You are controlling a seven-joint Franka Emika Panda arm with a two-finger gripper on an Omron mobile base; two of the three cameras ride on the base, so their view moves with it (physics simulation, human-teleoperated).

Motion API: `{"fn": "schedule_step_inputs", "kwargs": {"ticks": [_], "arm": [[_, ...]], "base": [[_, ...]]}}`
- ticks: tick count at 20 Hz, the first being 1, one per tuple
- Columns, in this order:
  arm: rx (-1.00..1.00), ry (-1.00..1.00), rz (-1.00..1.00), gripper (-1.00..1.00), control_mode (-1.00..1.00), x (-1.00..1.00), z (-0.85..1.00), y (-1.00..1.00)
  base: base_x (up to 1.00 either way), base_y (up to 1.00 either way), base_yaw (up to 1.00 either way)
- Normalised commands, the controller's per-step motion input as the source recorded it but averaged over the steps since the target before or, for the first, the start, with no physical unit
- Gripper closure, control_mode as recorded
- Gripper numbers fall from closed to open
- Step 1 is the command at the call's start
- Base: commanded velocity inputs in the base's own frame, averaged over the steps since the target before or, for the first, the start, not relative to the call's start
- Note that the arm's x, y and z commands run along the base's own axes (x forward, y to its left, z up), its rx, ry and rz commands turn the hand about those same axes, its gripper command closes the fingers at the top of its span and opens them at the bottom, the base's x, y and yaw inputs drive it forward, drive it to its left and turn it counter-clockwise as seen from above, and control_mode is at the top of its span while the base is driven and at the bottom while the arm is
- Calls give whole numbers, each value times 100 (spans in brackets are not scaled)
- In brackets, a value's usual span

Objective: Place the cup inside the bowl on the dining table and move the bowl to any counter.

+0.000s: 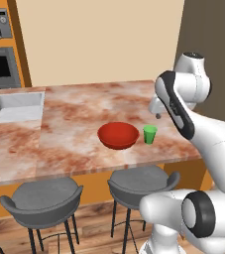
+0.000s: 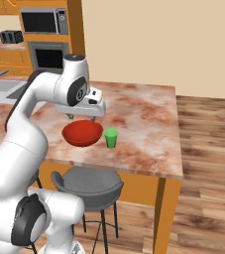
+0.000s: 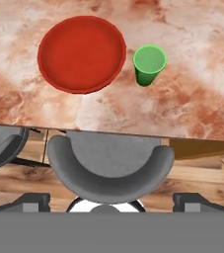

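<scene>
On dining table (image 1: 79, 124): bowl (image 1: 118, 135), cup (image 1: 149, 134).

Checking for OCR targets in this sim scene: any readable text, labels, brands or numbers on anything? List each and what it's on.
None readable.
cup: plain green, no print.
bowl: plain red, no mark.
dining table: marbled top, no lettering.
microwave: its control panel is too small and blurred to read.
stools: plain grey.
</scene>
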Motion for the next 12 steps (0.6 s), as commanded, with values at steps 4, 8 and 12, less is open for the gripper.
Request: {"fn": "schedule_step_inputs", "kwargs": {"ticks": [4,8,12], "arm": [[0,5,-2,-100,-100,7,0,-13],[0,6,-3,-100,-100,7,0,-15],[0,6,-3,-100,-100,7,0,-14]], "base": [[0,0,0],[0,0,0],[0,0,0]]}}
